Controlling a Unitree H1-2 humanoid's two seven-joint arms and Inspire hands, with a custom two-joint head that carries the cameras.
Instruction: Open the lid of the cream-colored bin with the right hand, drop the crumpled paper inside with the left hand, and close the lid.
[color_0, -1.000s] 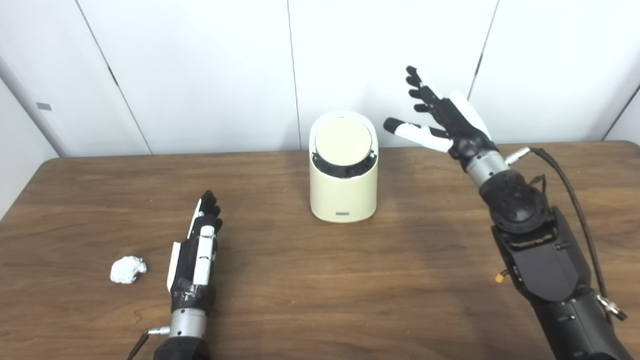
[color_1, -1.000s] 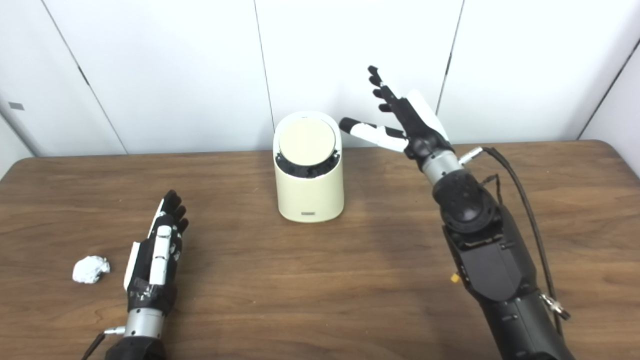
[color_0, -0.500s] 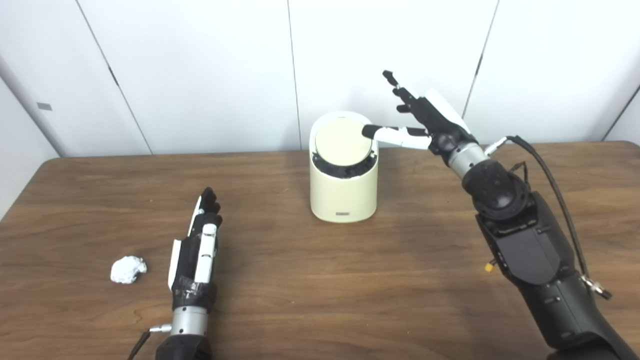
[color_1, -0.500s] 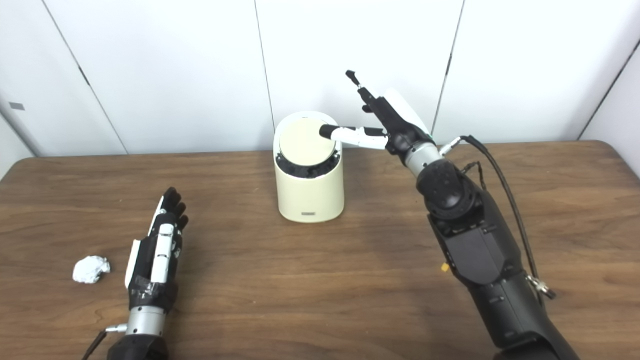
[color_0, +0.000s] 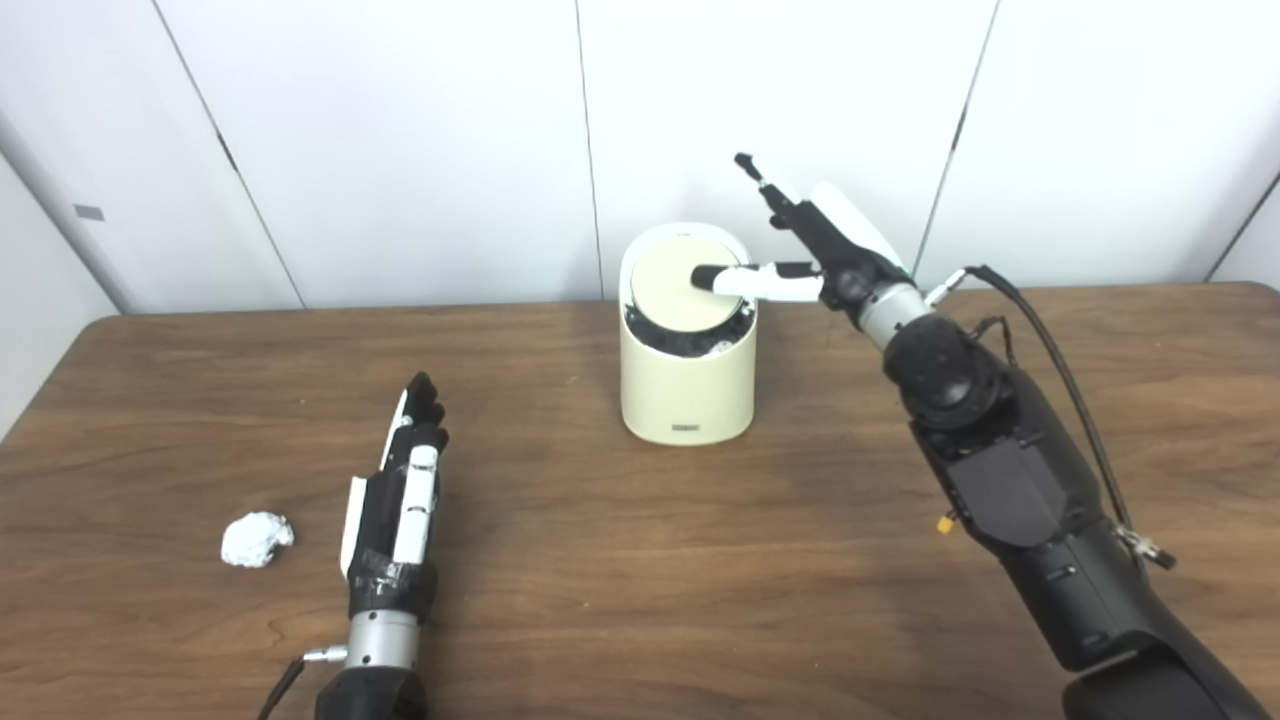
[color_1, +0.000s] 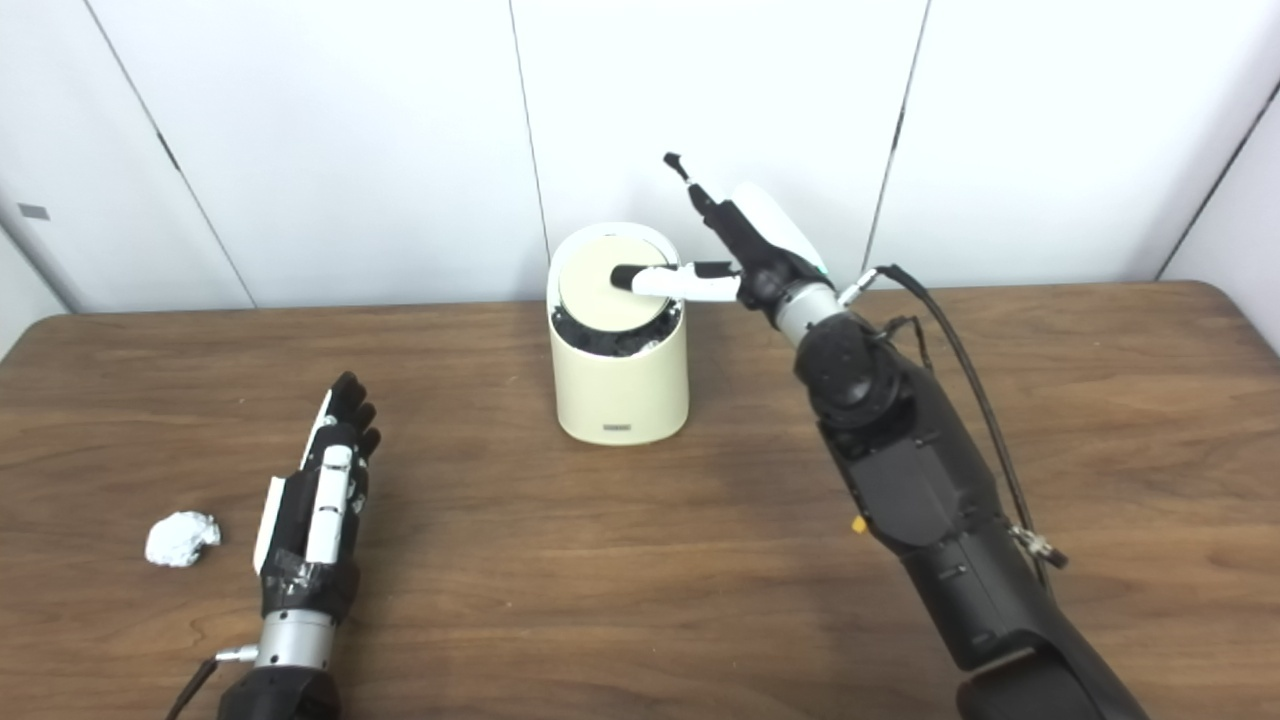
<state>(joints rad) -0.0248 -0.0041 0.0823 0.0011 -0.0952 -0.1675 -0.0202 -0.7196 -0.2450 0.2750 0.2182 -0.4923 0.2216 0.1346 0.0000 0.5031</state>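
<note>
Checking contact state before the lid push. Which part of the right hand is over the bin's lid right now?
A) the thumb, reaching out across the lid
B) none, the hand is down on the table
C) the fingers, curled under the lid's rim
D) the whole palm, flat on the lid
A: the right hand has its thumb stretched over the lid of the cream-colored bin, while the fingers point up and away from it.
</note>
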